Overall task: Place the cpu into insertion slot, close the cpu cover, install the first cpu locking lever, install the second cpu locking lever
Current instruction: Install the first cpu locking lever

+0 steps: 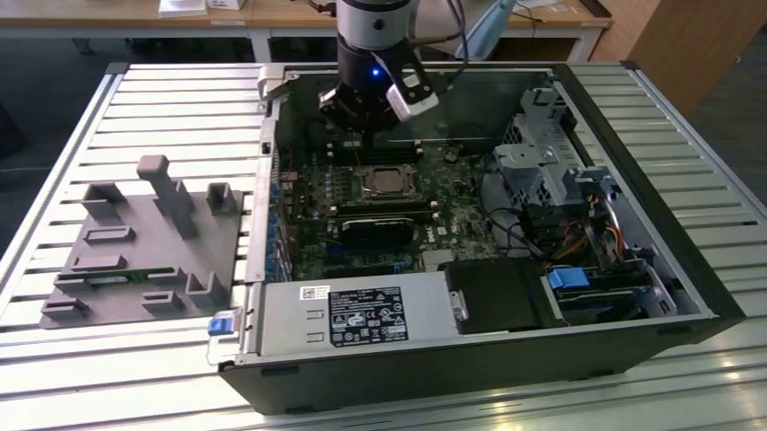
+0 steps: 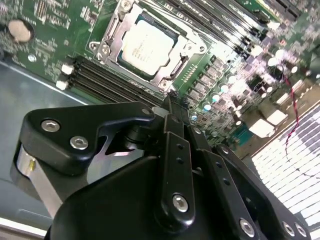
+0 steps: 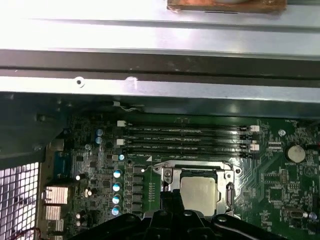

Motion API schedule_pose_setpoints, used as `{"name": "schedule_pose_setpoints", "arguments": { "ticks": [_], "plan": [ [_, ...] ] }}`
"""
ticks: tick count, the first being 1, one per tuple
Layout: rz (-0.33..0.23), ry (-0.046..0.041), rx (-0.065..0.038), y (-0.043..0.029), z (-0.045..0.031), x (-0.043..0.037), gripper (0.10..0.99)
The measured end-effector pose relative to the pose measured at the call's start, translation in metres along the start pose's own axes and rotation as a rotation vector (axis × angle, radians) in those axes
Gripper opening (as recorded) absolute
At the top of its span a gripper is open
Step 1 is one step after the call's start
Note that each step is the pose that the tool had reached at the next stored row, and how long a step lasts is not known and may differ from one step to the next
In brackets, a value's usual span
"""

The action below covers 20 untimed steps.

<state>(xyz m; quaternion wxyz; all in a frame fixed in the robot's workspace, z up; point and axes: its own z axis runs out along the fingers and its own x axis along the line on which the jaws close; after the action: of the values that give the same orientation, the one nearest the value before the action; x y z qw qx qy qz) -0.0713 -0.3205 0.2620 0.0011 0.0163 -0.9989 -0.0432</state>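
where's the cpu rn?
The cpu sits in the insertion slot near the middle of the motherboard in the exterior view. In both wrist views, long memory slots run right beside it.

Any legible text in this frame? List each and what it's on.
Power supply label: print too small to read.
White sticker beside it: unreadable.
The cpu top: faint marking, blurred.
Memory slots: lettering too small.
Nothing can be quoted.

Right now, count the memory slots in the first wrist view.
4, all in one bank of parallel memory slots lying between the cpu and the case wall, one beside the next. More may be hidden past the cpu.
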Motion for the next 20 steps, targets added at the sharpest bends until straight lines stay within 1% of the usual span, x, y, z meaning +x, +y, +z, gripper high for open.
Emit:
{"name": "schedule_pose_setpoints", "arguments": {
  "ticks": [2, 16, 17, 20],
  "plan": [
    [-0.021, 0.0019, 0.0, -0.0001, 0.0001, 0.0001, 0.106],
    [-0.022, 0.0018, 0.0, 0.0, 0.0002, 0.0001, 0.106],
    [-0.022, 0.0019, 0.0, 0.0, 0.0003, 0.0009, 0.106],
    [-0.022, 0.0014, 0.0, 0.0005, 0.0006, 0.008, 0.106]
  ]
}}
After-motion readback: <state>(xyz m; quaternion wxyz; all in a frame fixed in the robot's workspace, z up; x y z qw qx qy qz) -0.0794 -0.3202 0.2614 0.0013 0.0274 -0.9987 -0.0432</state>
